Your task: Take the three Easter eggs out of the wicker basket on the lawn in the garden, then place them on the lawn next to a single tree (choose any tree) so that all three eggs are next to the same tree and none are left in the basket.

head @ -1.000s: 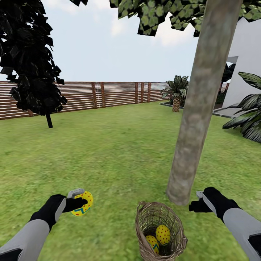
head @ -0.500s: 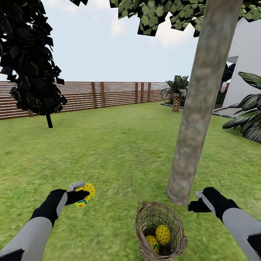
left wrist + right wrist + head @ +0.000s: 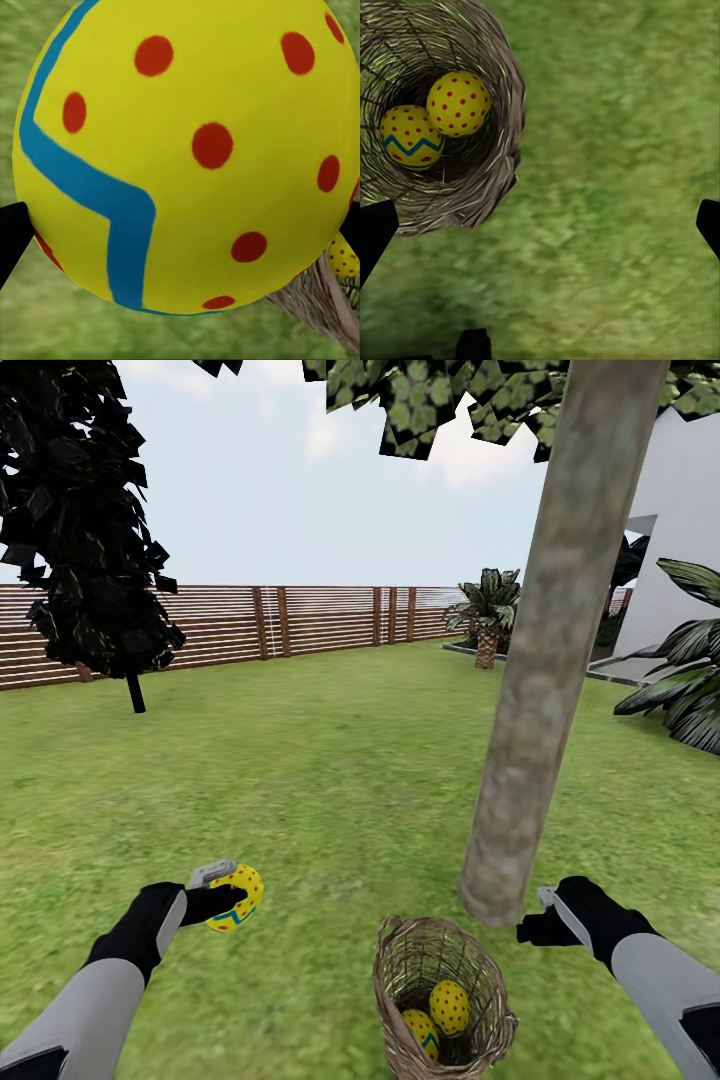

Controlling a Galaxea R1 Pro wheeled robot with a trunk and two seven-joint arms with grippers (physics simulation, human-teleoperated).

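My left gripper [image 3: 228, 896] is shut on a yellow Easter egg [image 3: 240, 893] with red dots and a blue zigzag, held over the lawn [image 3: 330, 780] left of the wicker basket [image 3: 400, 950]. Close up in the left wrist view, that egg [image 3: 187, 150] sits between the black fingertips [image 3: 10, 244]. Two more eggs [image 3: 449, 1007] [image 3: 421, 1030] lie inside the basket; the right wrist view shows the dotted egg [image 3: 458, 103] and the zigzag egg [image 3: 411, 136] within the woven rim [image 3: 510, 97]. My right gripper [image 3: 535, 926] hangs open beside the basket, by the base of the thick tree trunk [image 3: 530, 690].
A dark narrow tree [image 3: 90, 540] stands at the far left before the brown slatted fence [image 3: 300, 620]. A small palm [image 3: 487, 615], the white house [image 3: 680, 530] and broad-leaved plants [image 3: 685, 690] are to the right. Open grass spreads between.
My left gripper has carried the egg a little forward and upward over the grass. The right gripper has crept slightly toward the basket. The basket and its two eggs have not moved.
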